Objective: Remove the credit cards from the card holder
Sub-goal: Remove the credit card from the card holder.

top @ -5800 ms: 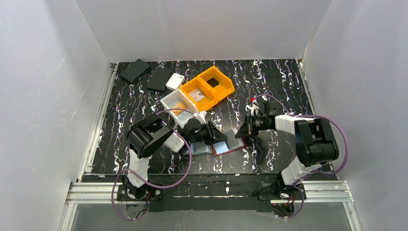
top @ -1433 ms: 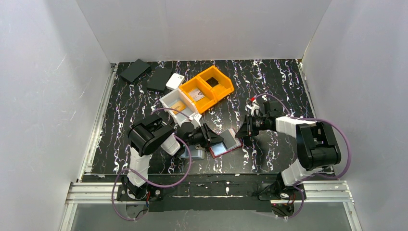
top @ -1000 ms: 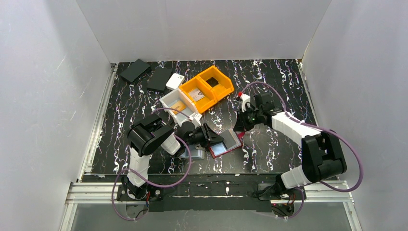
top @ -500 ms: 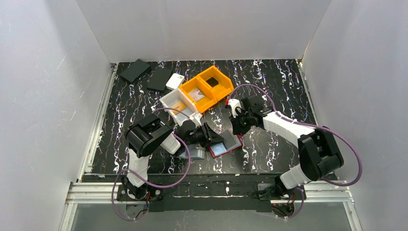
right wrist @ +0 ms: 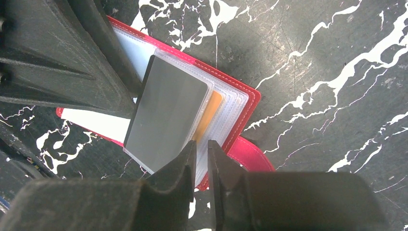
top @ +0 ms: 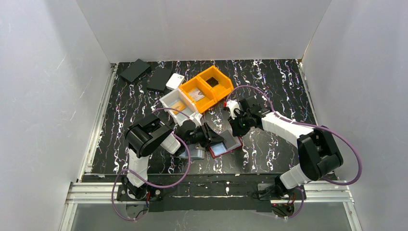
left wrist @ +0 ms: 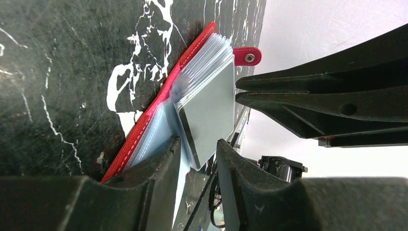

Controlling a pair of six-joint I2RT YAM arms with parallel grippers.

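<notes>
The left gripper rested open over the red stitched card holder, spreading its pages. The right gripper, jaws a slit apart, hovered by the flat grey card, seemingly to pinch it.

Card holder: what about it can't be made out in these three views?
- Top external: card holder too small; card count unreadable.
- Left wrist: left tool covers its near edge; contact with a sleeve unclear.
- Right wrist: right tool hides the sleeve corner; left tool partly covers the opposite page.
- Right wrist: grey card shows no print.
</notes>
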